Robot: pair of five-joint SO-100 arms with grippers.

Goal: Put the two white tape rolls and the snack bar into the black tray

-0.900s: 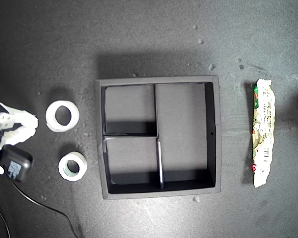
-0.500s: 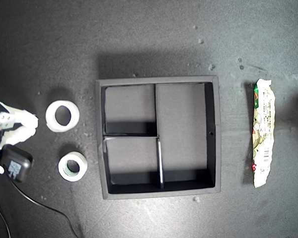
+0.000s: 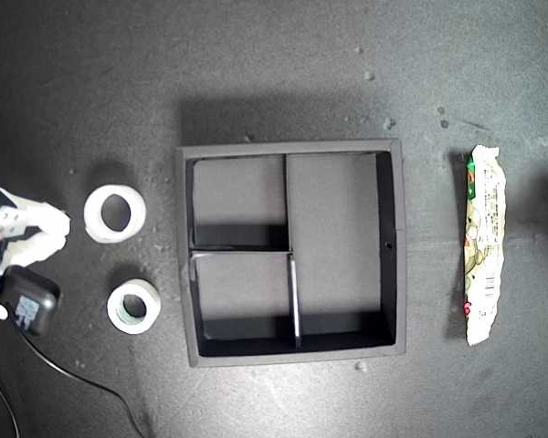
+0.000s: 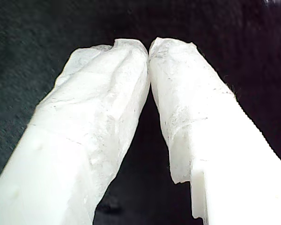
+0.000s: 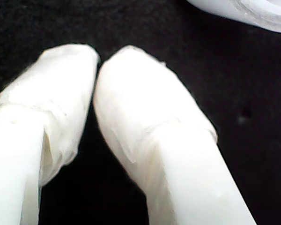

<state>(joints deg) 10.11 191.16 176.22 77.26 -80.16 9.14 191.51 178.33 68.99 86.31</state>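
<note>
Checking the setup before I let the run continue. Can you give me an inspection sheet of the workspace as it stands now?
Surface: dark matte table, scattered pale crumbs.
Job's things: all-white tape roll and grey-green-cored tape roll lie apart at the exterior view's left of the black tray; all three tray compartments empty; snack bar lies at its right.
Clutter: nothing seen.
Grippers: my first pincer shut, holding nothing; my second pincer shut, holding nothing, a white roll's edge ahead of it.
Cables: black cable runs from a black module at the exterior view's left edge.
Surroundings: nothing seen.
</note>
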